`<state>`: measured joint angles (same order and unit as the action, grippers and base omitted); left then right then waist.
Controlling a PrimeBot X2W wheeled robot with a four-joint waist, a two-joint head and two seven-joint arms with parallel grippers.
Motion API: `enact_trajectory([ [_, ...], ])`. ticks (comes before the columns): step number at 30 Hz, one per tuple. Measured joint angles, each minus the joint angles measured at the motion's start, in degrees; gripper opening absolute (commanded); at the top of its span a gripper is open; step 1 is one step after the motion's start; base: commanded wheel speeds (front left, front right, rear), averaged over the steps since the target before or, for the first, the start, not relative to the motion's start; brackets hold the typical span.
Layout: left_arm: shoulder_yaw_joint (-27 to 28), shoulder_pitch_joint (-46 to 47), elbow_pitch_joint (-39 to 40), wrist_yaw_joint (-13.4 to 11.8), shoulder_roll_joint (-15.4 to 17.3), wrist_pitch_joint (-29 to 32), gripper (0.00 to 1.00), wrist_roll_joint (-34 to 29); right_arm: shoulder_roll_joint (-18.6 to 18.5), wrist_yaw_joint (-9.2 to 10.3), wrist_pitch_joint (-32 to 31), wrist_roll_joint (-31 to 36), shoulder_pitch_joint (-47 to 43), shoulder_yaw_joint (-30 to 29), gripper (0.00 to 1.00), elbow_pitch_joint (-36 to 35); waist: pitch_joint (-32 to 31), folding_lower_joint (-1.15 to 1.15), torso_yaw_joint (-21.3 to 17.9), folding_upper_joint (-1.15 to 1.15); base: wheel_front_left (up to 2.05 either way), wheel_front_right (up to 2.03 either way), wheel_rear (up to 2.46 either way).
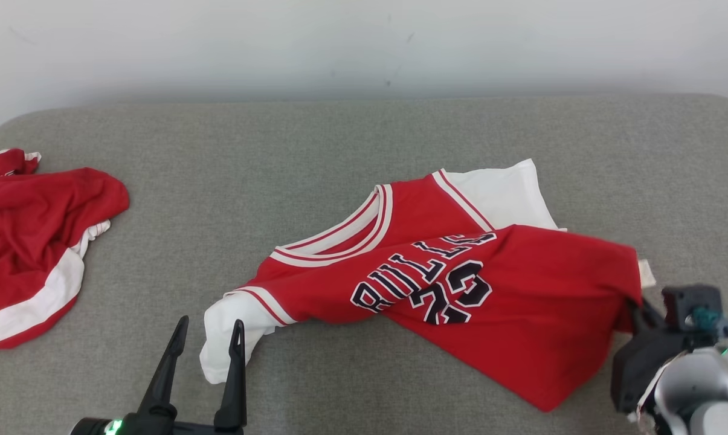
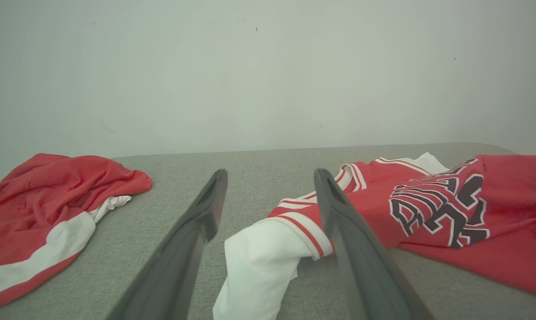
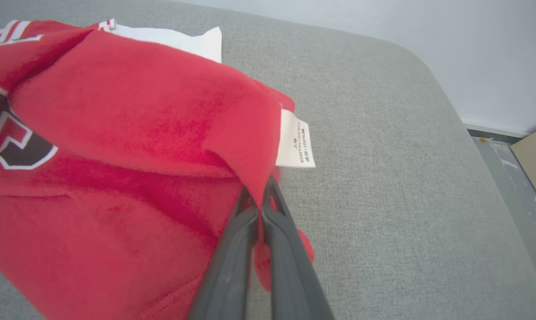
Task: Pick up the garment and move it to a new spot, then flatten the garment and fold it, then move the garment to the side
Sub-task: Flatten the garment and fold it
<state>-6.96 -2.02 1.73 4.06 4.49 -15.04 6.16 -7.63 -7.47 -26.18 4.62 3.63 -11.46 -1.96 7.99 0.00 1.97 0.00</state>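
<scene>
The garment (image 1: pixel 448 272) is a red jersey with white sleeves and dark lettering, lying rumpled on the grey surface (image 1: pixel 339 151). My right gripper (image 3: pixel 259 195) is shut on the jersey's red hem (image 3: pixel 250 146) beside a white care label (image 3: pixel 294 144), and the cloth there is pulled up off the surface. In the head view this gripper (image 1: pixel 635 308) sits at the jersey's right edge. My left gripper (image 1: pixel 209 335) stands open at the end of the white sleeve (image 1: pixel 225 338). Seen from the left wrist, that sleeve (image 2: pixel 259 262) lies between the two fingers (image 2: pixel 196 231).
A second red and white garment (image 1: pixel 31 241) lies bunched at the left edge of the grey surface. A pale wall (image 1: pixel 364 42) runs along the back. Off the surface's right edge there is floor with a tan board (image 3: pixel 534 155).
</scene>
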Motion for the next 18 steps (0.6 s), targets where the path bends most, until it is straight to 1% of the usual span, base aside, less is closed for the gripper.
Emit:
enact_trajectory([
  [2,0.1,0.0,-0.1,0.1,-0.1,0.0,1.0,-0.1,-2.0,0.0,-0.1,-0.2,2.0,0.8,0.0,-0.2,0.0,0.0,-0.1,0.0,0.0,0.0,0.0],
  [5,0.2,0.0,-0.1,0.5,-0.3,0.0,1.0,-0.5,-6.5,0.0,-1.1,-1.3,6.7,3.0,0.0,1.0,0.3,0.0,0.0,0.0,0.0,0.0,0.0],
  [8,0.0,0.2,-0.2,0.9,-0.4,0.0,1.0,-0.6,-11.3,0.0,-1.7,-2.7,12.1,6.4,0.0,4.1,0.8,0.0,0.5,0.0,0.0,0.0,0.0],
  [11,-0.4,1.0,-0.3,1.1,-0.5,0.0,1.0,-0.6,-14.6,0.0,-0.9,-4.5,18.6,9.1,0.0,8.3,1.5,0.0,1.5,0.0,0.0,0.0,0.0],
  [13,-0.6,1.5,-0.2,1.4,-0.7,0.0,1.0,-0.8,-16.0,0.0,-0.3,-5.2,22.6,10.7,0.0,11.1,2.1,0.0,2.3,0.0,0.0,0.0,0.0],
  [18,-1.1,3.0,0.5,1.6,-1.0,0.0,1.0,-0.9,-18.0,0.0,1.8,-5.6,31.6,13.6,0.0,17.7,4.1,0.0,4.7,0.0,0.0,0.0,0.0],
])
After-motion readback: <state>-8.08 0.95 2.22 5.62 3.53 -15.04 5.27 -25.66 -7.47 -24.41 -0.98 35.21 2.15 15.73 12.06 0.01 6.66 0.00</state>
